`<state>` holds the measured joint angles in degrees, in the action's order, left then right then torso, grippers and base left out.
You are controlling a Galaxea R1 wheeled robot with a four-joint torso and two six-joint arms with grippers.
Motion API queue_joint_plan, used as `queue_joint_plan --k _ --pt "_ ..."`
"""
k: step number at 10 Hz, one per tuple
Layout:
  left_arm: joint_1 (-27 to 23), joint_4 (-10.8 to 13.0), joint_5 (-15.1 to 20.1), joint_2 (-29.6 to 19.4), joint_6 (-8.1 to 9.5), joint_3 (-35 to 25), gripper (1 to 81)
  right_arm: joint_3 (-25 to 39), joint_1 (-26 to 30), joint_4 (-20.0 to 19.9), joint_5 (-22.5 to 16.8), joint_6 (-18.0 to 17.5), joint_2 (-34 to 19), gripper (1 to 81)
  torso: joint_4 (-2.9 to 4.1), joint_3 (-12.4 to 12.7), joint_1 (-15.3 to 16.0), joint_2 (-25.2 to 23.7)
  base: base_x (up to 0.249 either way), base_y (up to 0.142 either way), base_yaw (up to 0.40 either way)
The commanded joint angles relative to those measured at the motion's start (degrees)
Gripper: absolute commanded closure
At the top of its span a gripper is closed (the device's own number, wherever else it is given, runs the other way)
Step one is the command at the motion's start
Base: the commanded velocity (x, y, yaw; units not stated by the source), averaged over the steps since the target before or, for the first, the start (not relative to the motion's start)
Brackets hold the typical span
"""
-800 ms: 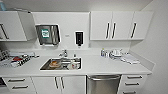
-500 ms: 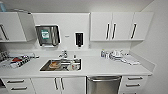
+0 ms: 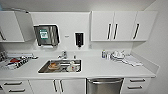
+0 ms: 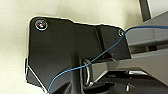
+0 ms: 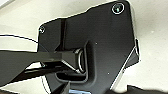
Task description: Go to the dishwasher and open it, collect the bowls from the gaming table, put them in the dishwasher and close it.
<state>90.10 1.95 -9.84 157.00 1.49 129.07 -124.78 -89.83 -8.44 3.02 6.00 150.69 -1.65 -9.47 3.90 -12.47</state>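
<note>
The dishwasher (image 3: pixel 105 87) is a brushed-steel front with a wide bar handle (image 3: pixel 105 81), set under the white counter (image 3: pixel 105 68) low in the head view, right of centre. Its door is shut. The bowls and the gaming table are out of view. Both wrist views look down on pale floor past the robot's own dark plate and bar.
A steel sink (image 3: pixel 42 70) holding white and brownish crockery (image 3: pixel 53 65) sits left of the dishwasher. White drawers (image 3: pixel 136 85) flank it on the right, cabinet doors (image 3: pixel 57 86) on the left. Dishes (image 3: pixel 117 55) and cloths stand on the counter's right; boxes (image 3: pixel 15 62) on its left.
The whole head picture has shifted slightly, so the camera has moved a little. Nothing on the counter has moved.
</note>
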Motion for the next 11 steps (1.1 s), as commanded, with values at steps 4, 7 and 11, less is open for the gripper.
queue_joint_plan --k 4,7,11 --pt "-2.34 0.6 2.72 -0.9 -0.26 -0.66 1.0 0.78 2.33 0.35 -3.37 0.15 -1.59 1.0 0.0 0.0 0.02 0.0 0.107 0.0 0.0" --pt "-2.34 0.51 2.72 -0.9 -0.26 -0.66 1.0 1.04 2.33 0.26 -3.29 0.15 -1.68 1.0 0.0 0.0 0.0 0.0 0.109 0.0 0.0" --pt "-2.34 0.77 2.98 -1.25 -0.08 -0.66 1.0 1.39 2.42 0.44 -3.9 0.24 -2.12 1.0 0.0 0.0 0.07 0.02 0.075 0.0 0.0"
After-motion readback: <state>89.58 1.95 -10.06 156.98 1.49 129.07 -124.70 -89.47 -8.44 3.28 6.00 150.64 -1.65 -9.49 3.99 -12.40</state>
